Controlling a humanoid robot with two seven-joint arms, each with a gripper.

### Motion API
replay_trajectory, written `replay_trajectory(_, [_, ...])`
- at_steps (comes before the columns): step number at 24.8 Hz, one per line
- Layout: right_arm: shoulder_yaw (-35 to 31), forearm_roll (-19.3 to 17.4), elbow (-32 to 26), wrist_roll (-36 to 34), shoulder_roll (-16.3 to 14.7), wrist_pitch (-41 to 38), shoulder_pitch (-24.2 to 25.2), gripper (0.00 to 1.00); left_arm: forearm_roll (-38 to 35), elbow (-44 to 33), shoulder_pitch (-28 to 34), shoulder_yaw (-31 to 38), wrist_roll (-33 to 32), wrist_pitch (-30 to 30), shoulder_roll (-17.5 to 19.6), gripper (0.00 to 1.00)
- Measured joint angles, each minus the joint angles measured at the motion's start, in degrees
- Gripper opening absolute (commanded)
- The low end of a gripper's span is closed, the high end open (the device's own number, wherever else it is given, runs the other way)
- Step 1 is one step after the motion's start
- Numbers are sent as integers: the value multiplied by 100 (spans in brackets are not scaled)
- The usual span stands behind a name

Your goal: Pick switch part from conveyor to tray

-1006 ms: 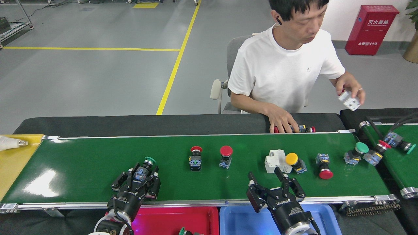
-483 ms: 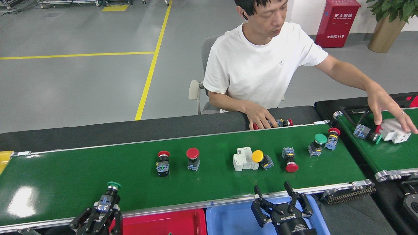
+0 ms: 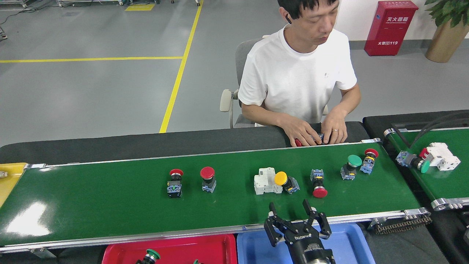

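While the far left edge was taken up by a yellow tray [image 3: 9,176], the conveyor [image 3: 110,205] was seen stretching rightward with switch parts spread along it. In the red tray [image 3: 205,249] below its near rail, a green-capped switch [image 3: 150,255] was seen lying at the bottom edge; the left gripper was not in view, so its fingers could not be judged. On the belt a small red-capped switch [image 3: 174,183] was lying on its side and a red mushroom switch [image 3: 208,179] was standing upright, well apart from a white breaker block [image 3: 266,181] touched by a yellow-capped switch [image 3: 285,181]. Beside these a red-capped switch [image 3: 318,183] was lying tipped over. The right gripper [image 3: 295,220] was held with fingers spread wide, empty, over the near rail above the blue tray [image 3: 351,242]. These parts were judged light, rigid plastic, with smooth rounded caps; a hold across the squarer contact block was judged safer. Further right, a green-capped [image 3: 351,167] and another red-capped switch [image 3: 368,160] were seen.
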Motion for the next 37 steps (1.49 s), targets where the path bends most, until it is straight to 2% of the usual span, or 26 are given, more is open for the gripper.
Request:
replay_trajectory(3, [90,16,236,94,34,104,-160,95,345,1,-104,129,18,-9,-251,100])
replay_trajectory(5, [99,15,371,125,34,157,-240,95,507,4,-324,392,-41,124,-565,100])
replay_trajectory(7, [101,7,541,138,43,176,-389,95,544,98,-804,602,-273,298,-768,100])
replay_trajectory(11, [105,-38,989,143,59,181,-820,93,549,714,-1830,702,-732,673,-785,100])
replay_trajectory(14, [109,-51,1557,160,234,203,-1160,79,414,1251,-2440,677,-885,860,-785,100])
replay_trajectory(17, [126,-60,1991,199,361,122,-1482,45,36,1828,-2874,663,-932,949,-806,100])
replay_trajectory(21, [127,-99,2038,321,369,-191,-1590,28,-91,2367,-3283,655,-944,1098,-829,100])
replay_trajectory(25, [131,-308,2042,391,369,-608,-1591,14,-92,2710,-3446,650,-966,1182,-820,100])
replay_trajectory(28, [131,-477,2038,429,367,-888,-1591,14,-93,3118,-3768,660,-927,1205,-773,99])
replay_trajectory(30, [131,-546,1968,500,366,-1005,-1589,14,-93,3429,-4015,658,-862,1246,-671,87])
replay_trajectory(32, [130,-606,1678,609,363,-1254,-1527,14,-93,3724,-4186,651,-821,1274,-414,83])
replay_trajectory(37, [132,-752,803,932,363,-2445,-909,14,115,4145,-4224,708,-648,1297,-21,50])
